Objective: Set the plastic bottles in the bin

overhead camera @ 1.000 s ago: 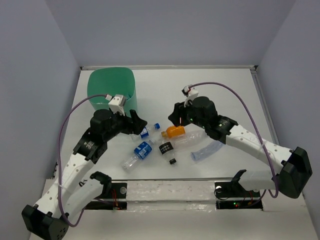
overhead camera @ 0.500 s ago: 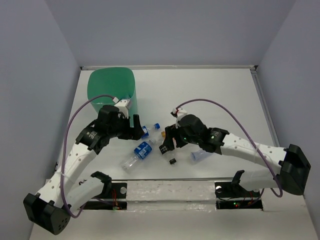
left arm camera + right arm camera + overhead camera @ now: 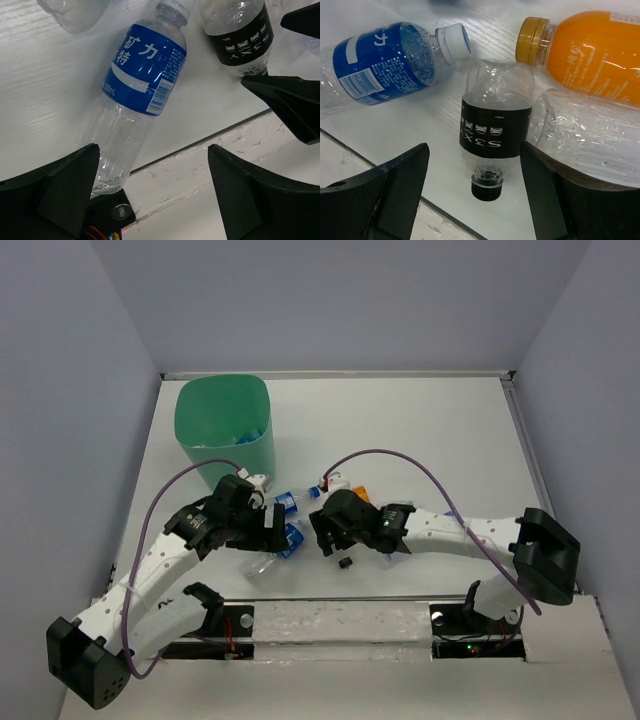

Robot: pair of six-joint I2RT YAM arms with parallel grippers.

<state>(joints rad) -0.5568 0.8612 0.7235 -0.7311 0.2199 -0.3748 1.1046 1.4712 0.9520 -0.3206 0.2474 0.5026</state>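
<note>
With jaws apart, the left tool (image 3: 152,155) is above the blue-labelled bottle (image 3: 142,70) and the right tool (image 3: 474,147) the black-labelled bottle (image 3: 495,125). Both bottles lie on the desk (image 3: 400,430), short of the bin (image 3: 215,455). Working this close together, the tools may clash or knock a bottle rolling.

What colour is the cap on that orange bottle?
Golden yellow; the cap shows best in the right wrist view.

Robot lab: white table (image 3: 420,420), plain grey walls (image 3: 350,300).

White shells and black joint housings on left arm (image 3: 140,575) and right arm (image 3: 470,530); purple cable (image 3: 380,451) looped above each (thin, arching); matte black wedge-shaped pincer fingers (image 3: 50,190)
</note>
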